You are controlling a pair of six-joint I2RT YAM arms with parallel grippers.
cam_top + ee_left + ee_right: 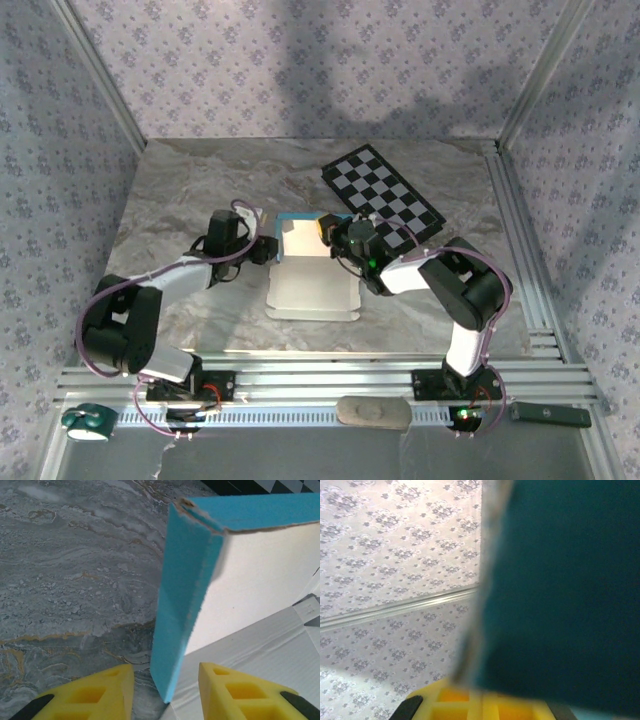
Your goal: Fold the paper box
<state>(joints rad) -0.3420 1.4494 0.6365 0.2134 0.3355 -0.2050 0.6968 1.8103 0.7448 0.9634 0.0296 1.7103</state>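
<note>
Left wrist: paper box [185,605] stands between parted left fingers [95,696]; right fingers [451,705] pinch it.

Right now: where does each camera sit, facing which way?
Top external: above and behind the arms, looking down on the table; both arms, left gripper and right gripper at the box.
Left wrist: on the left arm, looking down past its yellow fingers at the box's upright blue side.
Right wrist: on the right arm, facing the wall; its fingers below, blurred box close.
Shared: the box, in all three.
</note>
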